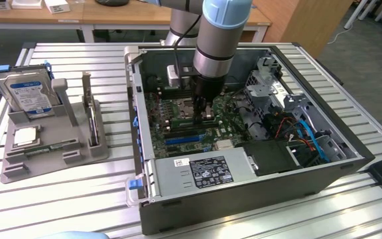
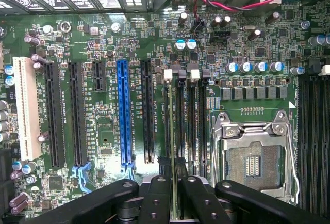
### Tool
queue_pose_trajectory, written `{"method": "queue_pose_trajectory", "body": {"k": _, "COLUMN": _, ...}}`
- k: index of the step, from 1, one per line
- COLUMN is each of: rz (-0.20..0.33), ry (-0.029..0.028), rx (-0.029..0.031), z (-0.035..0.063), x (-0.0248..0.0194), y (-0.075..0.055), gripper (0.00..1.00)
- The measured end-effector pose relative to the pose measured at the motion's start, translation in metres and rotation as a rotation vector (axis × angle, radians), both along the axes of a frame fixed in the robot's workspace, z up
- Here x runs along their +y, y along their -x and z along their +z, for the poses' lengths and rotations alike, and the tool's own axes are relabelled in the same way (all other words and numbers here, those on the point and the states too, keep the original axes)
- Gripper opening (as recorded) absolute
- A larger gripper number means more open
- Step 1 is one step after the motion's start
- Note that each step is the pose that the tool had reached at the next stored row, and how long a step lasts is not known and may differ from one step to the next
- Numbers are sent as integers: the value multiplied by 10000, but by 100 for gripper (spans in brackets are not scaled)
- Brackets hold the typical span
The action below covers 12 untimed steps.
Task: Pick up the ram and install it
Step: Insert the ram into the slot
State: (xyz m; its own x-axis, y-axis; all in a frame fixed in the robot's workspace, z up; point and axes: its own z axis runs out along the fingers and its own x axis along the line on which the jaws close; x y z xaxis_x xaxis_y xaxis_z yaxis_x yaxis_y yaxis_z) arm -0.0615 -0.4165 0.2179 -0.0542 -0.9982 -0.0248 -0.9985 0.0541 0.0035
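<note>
I am standing by a metal table [image 1: 58,199] made of long silver bars. A big black computer case [image 1: 324,172] lies on it on its side with its cover off, so I can see the green motherboard [image 1: 177,117] inside.

The robot arm comes down from above, right into the case. Its gripper [image 1: 204,110] is low over the middle of the motherboard. In the wrist view, the gripper [image 2: 172,171] has its two black fingers [image 2: 154,193] pressed together on the ram [image 2: 178,198]. The ram is a thin green stick. I see it from its edge, standing up between the fingers.

The ram is lined up with the row of black memory slots [image 2: 193,126]. It sits along the slot on the side nearest the long card slots. I cannot tell if it is pushed all the way in or just sitting on top.

On one side of the memory slots is a bright blue slot [image 2: 122,110], and farther off is a long white slot [image 2: 26,110]. On the other side is the CPU socket [image 2: 255,157] with its silver frame.

At the exterior view's left, close beside the case, is a grey holder [image 1: 78,149]. A silver hard drive [image 1: 28,94] with a blue label stands up in it. A square CPU chip [image 1: 25,135] lies flat just in front of the hard drive.
</note>
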Motion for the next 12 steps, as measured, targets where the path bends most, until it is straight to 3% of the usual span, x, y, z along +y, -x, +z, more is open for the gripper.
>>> {"method": "queue_pose_trajectory", "body": {"k": 12, "rz": 0, "ry": 2, "rx": 0, "z": -22, "x": 0, "y": 4, "gripper": 14}}
